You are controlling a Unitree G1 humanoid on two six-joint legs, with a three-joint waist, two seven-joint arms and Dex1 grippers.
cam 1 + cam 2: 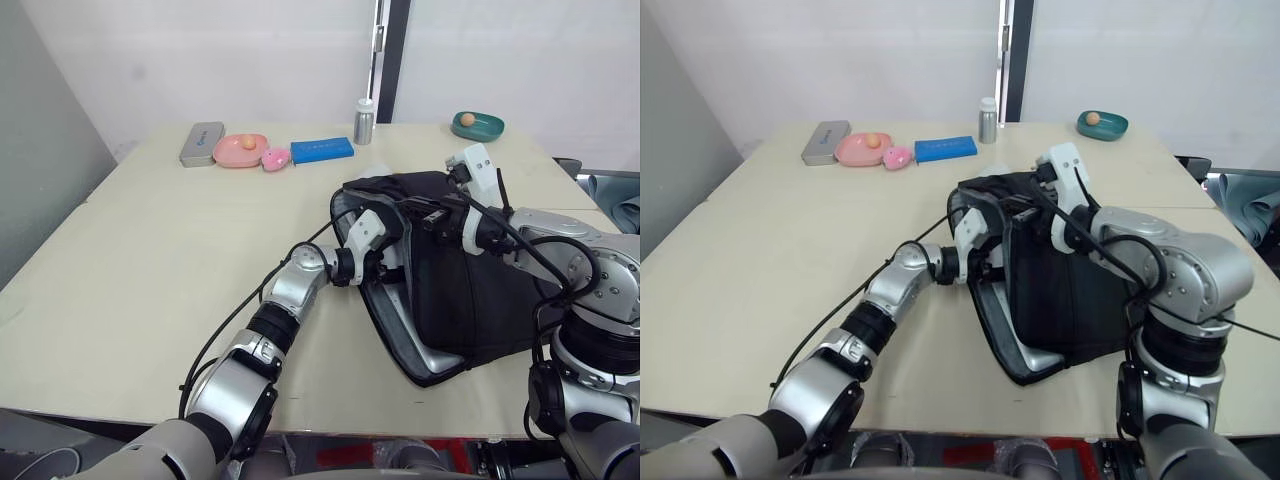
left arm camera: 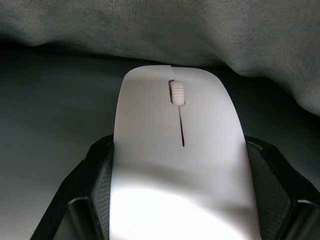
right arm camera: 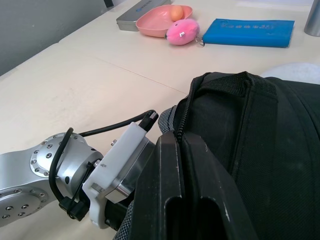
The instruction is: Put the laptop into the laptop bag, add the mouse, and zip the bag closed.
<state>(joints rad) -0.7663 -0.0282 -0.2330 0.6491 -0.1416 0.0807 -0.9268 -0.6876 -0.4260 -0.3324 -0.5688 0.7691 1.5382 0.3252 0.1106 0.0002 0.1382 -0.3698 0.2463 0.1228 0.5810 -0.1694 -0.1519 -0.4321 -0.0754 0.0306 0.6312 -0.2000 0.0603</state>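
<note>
The black laptop bag (image 1: 480, 290) lies on the table at centre right, its mouth held agape toward my left. A silver corner of the laptop (image 1: 441, 361) shows inside the bag at its near end. My left gripper (image 2: 180, 146) reaches into the mouth and is opening around the white mouse (image 2: 150, 115), which sits between its fingers above the bag's grey lining. My right gripper (image 3: 180, 142) is shut on the bag's upper zipper edge and holds it lifted. The left wrist (image 1: 365, 235) sits just below that raised edge.
Along the table's far side stand a grey tin case (image 1: 202, 143), a pink dish (image 1: 240, 149) with an orange ball, a pink toy (image 1: 275, 159), a blue flat pouch (image 1: 321, 149), a silver bottle (image 1: 364, 122) and a green dish (image 1: 477, 125).
</note>
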